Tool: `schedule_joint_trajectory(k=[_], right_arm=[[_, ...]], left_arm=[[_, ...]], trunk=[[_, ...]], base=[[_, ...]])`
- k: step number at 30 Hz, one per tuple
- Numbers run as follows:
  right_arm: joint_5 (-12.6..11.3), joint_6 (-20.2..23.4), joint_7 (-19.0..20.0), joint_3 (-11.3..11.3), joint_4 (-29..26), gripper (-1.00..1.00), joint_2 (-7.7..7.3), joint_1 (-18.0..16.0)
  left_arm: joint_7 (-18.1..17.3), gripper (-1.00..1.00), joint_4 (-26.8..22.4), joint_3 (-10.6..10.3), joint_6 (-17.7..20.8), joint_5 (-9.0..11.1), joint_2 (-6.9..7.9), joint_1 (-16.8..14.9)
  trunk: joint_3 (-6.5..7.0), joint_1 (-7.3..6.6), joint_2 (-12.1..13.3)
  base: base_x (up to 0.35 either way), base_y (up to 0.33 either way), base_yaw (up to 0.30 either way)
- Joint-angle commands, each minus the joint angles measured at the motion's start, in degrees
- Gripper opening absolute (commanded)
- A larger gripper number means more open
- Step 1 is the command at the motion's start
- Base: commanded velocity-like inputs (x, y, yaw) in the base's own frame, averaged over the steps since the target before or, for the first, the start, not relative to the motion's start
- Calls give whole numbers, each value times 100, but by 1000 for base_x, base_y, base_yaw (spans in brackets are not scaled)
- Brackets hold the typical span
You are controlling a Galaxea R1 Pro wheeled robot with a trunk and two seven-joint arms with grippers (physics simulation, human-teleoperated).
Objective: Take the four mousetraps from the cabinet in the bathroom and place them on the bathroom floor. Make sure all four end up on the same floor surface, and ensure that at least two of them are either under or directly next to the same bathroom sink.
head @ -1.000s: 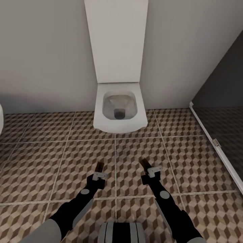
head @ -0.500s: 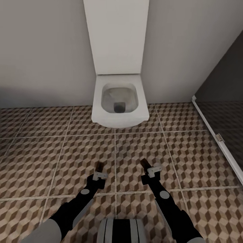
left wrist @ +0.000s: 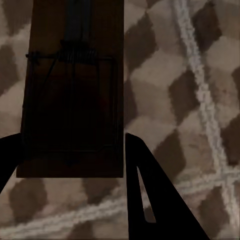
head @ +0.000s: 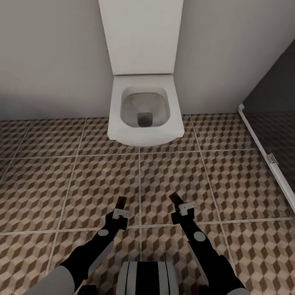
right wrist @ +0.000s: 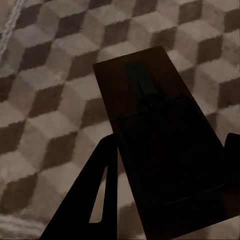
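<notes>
Facing the toilet (head: 141,108), 2 mousetraps (left wrist: 70,95) (right wrist: 160,140) are carried flat above the bathroom floor (head: 61,180), 1 pinched in each of the left gripper (head: 121,203) and right gripper (head: 177,200), presumably for laying down near the sink.

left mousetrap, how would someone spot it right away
Start at the white toilet by the wall, then come down the patterned floor to the two black arms. The left mousetrap is the dark brown board between the left gripper's fingers, upright; the right mousetrap tilts.
</notes>
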Motion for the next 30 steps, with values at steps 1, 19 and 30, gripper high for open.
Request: schedule_joint_trajectory(k=[1, 19, 30], right_arm=[[55, 33, -17, 4, -9, -100, 2, -1], [55, 33, -12, 13, -9, -100, 13, -1], [48, 33, -3, 13, -9, -100, 11, -1]], left_arm=[[59, -100, -14, -39, 25, 28, 9, -5], [64, -100, -22, -40, 17, 28, 9, -5], [66, -100, -15, -40, 25, 28, 2, -5]], trunk=[[-35, 1, -3], [-436, 30, -18], [-448, 30, -18]], base=[[0, 0, 0], [0, 0, 0], [15, 15, 0]])
